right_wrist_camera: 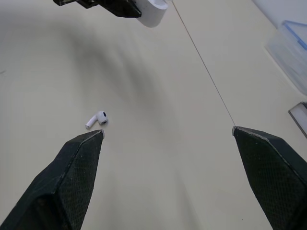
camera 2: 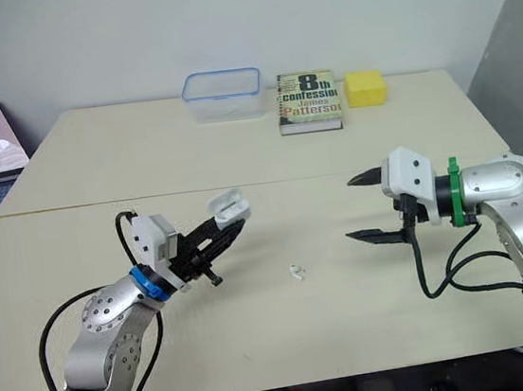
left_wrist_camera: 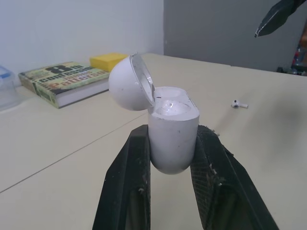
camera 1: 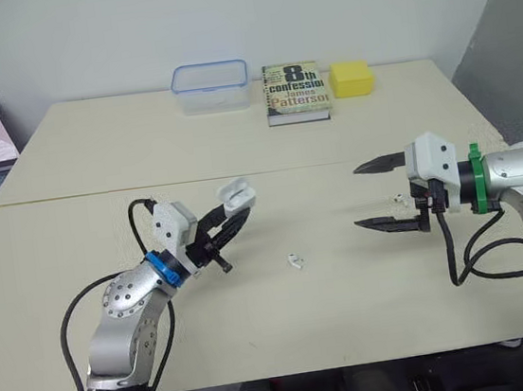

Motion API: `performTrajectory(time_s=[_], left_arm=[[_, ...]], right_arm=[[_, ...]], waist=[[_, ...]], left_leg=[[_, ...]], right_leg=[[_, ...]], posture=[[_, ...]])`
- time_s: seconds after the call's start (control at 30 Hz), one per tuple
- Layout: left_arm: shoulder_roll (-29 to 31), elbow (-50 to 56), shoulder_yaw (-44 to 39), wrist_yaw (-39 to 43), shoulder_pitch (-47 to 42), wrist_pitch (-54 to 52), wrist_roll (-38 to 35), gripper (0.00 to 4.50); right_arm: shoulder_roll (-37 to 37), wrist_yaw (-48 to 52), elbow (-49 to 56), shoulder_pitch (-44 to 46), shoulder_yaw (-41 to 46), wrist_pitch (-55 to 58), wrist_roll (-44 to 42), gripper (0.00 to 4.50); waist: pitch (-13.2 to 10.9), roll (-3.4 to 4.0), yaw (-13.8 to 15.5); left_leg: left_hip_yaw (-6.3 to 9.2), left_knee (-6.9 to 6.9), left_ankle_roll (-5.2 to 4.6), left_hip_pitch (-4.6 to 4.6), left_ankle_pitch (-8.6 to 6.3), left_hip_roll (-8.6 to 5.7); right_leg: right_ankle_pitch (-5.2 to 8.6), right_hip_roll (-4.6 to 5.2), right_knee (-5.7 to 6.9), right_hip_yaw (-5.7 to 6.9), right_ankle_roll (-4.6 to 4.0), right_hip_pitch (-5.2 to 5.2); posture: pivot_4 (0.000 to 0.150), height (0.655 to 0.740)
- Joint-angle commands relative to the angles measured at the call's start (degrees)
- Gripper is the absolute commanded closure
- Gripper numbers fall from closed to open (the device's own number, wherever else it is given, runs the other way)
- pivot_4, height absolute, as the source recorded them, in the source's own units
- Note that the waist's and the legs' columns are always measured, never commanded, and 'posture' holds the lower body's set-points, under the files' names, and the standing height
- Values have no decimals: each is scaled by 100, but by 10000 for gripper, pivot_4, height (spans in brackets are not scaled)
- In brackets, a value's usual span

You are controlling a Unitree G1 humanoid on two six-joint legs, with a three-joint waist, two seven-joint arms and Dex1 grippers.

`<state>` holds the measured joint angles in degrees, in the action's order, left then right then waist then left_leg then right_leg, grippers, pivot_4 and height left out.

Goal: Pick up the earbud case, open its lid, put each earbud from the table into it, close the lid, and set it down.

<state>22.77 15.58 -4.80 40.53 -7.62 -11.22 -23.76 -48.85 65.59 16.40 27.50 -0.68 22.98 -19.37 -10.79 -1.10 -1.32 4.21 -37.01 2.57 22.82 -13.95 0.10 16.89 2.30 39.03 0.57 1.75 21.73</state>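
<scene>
The left gripper (camera 1: 237, 210) pinches the white earbud case (left_wrist_camera: 172, 139) by its rounded, lightly speckled body, holding it above the table (camera 1: 76, 237). Its domed lid (left_wrist_camera: 128, 82) is hinged open and tipped back. One white earbud (camera 1: 295, 261) lies on the table between the arms. The right gripper (camera 1: 357, 198) hangs to the earbud's right, spread wide and empty.

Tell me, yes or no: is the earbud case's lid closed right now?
No, the earbud case gripped in the left claw has its lid swung back, leaving the cavity exposed.
</scene>
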Motion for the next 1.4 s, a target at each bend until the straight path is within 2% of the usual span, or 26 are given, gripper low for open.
performTrajectory(time_s=[0.03,0.37,0.7,0.87,1.03,1.27,1.4], left_arm=[[-24,227,-40,-89,-16,193,14,37513],[175,201,-25,232,-106,56,-249,37513],[221,170,-34,271,-110,98,-225,37513],[218,115,1,285,-98,124,-186,37513],[287,67,-15,338,-70,124,-182,37513],[383,79,-4,386,25,116,-170,37513],[404,56,-6,410,53,142,-156,37513]], right_arm=[[-22,-123,370,-103,203,69,-189,0],[-304,-191,1224,-944,216,758,-659,0],[184,-1486,2111,-1642,-610,1399,-179,0],[1092,-2252,1601,-1238,-1624,1562,473,0],[1762,-2704,805,-836,-2225,1470,1082,0],[2703,-3230,0,-612,-2496,1590,1451,0],[2946,-3382,-239,-607,-2554,1547,1616,0]], waist=[[0,0,1],[0,0,10],[1,-1,7],[4,-3,-15],[4,-3,-16],[4,-3,-21],[4,-2,-22]], left_leg=[[0,0,0,0,0,1],[1,0,0,0,0,-1],[0,1,0,-3,0,2],[1,3,1,-7,0,2],[3,2,2,-3,0,2],[4,4,2,-3,0,7],[4,4,1,-5,0,9]], right_leg=[[0,0,1,0,0,1],[0,-1,-1,2,0,-3],[1,-4,-1,1,1,-3],[1,-12,0,2,1,-3],[0,-11,-2,2,1,-1],[0,-11,0,2,0,1],[0,-12,1,2,-1,0]], posture=[[1500,7400],[1500,7400],[1500,7400],[1500,7400],[1500,7400],[1500,7400],[1500,7400]])
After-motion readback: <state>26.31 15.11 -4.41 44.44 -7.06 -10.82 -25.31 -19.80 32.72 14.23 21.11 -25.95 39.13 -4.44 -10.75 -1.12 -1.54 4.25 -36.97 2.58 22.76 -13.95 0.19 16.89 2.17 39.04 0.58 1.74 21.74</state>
